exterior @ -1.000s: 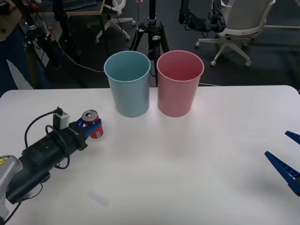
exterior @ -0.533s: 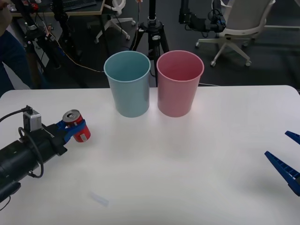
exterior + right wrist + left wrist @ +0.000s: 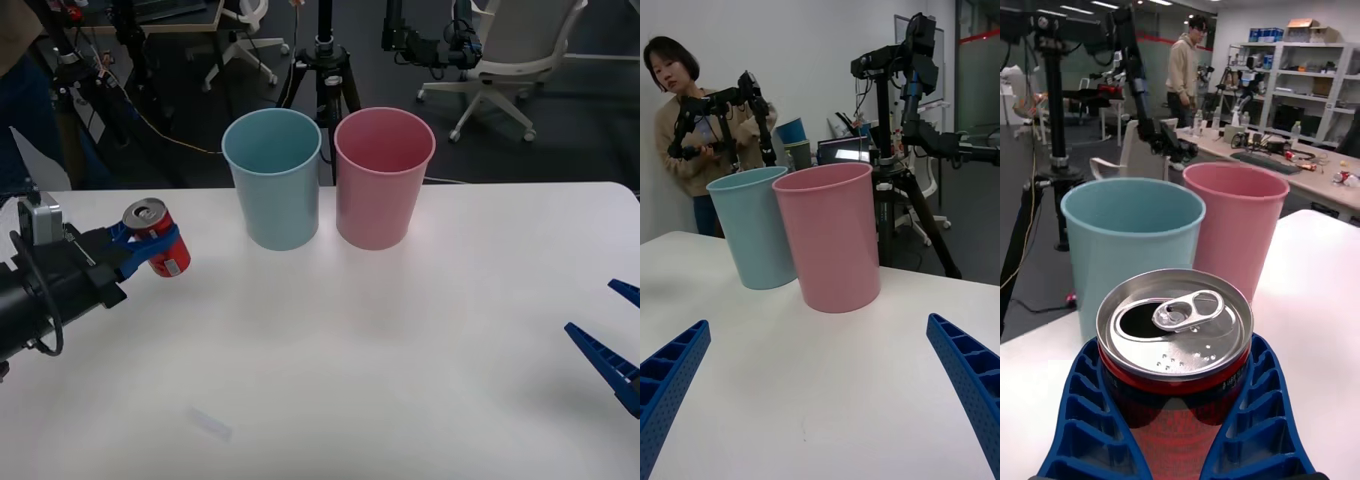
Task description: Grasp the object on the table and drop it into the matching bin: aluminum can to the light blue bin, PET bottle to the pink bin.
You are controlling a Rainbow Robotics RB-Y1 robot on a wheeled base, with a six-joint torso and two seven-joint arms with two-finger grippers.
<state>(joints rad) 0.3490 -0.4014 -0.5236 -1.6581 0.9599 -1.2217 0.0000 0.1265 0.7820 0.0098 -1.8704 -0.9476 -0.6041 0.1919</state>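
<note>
Can (image 3: 157, 238) — clamped between left gripper (image 3: 146, 243) fingers, off table (image 3: 400, 340) | right gripper (image 3: 612, 340) — fingers apart

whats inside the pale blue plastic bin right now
Only the upper inner wall of the tall pale blue plastic bin can be seen, and nothing shows there. Its own rim covers the bottom. The small red aluminum can is outside it, clamped in the left gripper.

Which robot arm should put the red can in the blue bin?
The left. Its gripper is shut on the aluminum can, up off the table beside the light blue bin. The right gripper is open at the table's far right side.
</note>
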